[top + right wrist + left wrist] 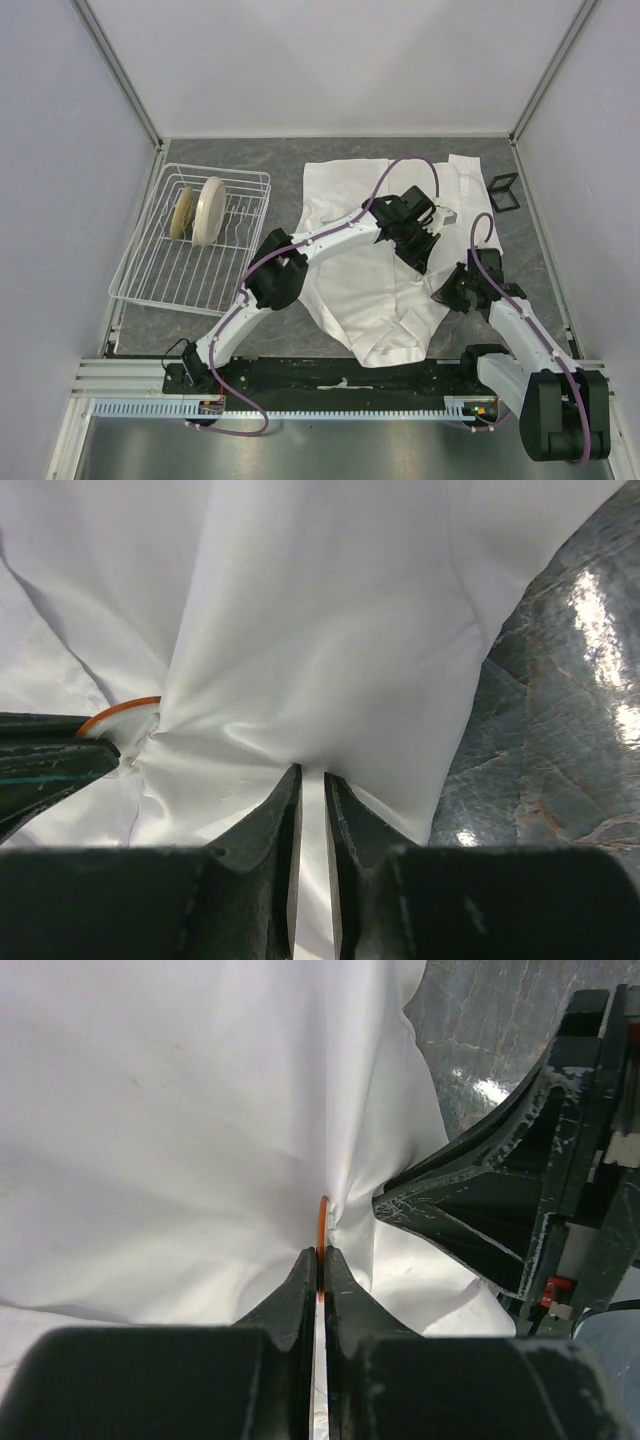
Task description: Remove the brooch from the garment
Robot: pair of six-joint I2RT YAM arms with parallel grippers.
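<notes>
– As we sweep in from the left, a white wire dish rack (190,245) sits on the grey counter (250,165), with two cream plates (205,208) standing on edge in it. What's in the middle?

– The shirt (350,280), white and wrinkled, spread over the counter's centre, and both arms are down on its right half. The left arm reaches right across the cloth, and the left end effector (421,260) is planted on it.

– Its wrist view tells the story: the fingers are pressed together on the brooch (321,1228), seen edge-on. An orange rim pokes up between the tips.

– So the brooch is out on the shirt, clamped in that left end effector?

– Exactly, and the cloth puckers out from that spot in tight folds. Just to its right, the right end effector (442,292) is nose-down on the fabric, very close to the left one.

– Its own camera shows the jaws almost together, with no fold of shirt gripped between them. The brooch's rim is just off to the side, by the left arm's finger.

– Whether the brooch is free of the cloth, I cannot tell. Far right, a small black wire stand (503,192) sits by itself near the shirt's edge.
</notes>
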